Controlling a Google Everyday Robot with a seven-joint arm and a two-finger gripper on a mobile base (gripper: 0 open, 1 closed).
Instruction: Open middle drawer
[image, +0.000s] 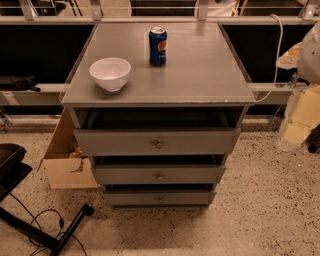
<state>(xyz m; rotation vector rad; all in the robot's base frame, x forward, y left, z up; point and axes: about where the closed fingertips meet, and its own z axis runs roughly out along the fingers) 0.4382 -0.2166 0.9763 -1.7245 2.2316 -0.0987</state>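
The grey cabinet has three drawers stacked at its front. The middle drawer has a long flat grey front with a small round metal knob at its centre. A dark gap shows above its front, which sits further back than the top drawer's front. The top drawer is pulled out a little, with a dark opening above it. The bottom drawer has the smallest front. My gripper is a pale shape at the right edge, level with the cabinet top and well away from the drawers.
A white bowl and a blue soda can stand on the cabinet top. A cardboard box sits on the floor at the cabinet's left. A black stand and cables lie at lower left. The yellowish shape at right is part of my arm and gripper.
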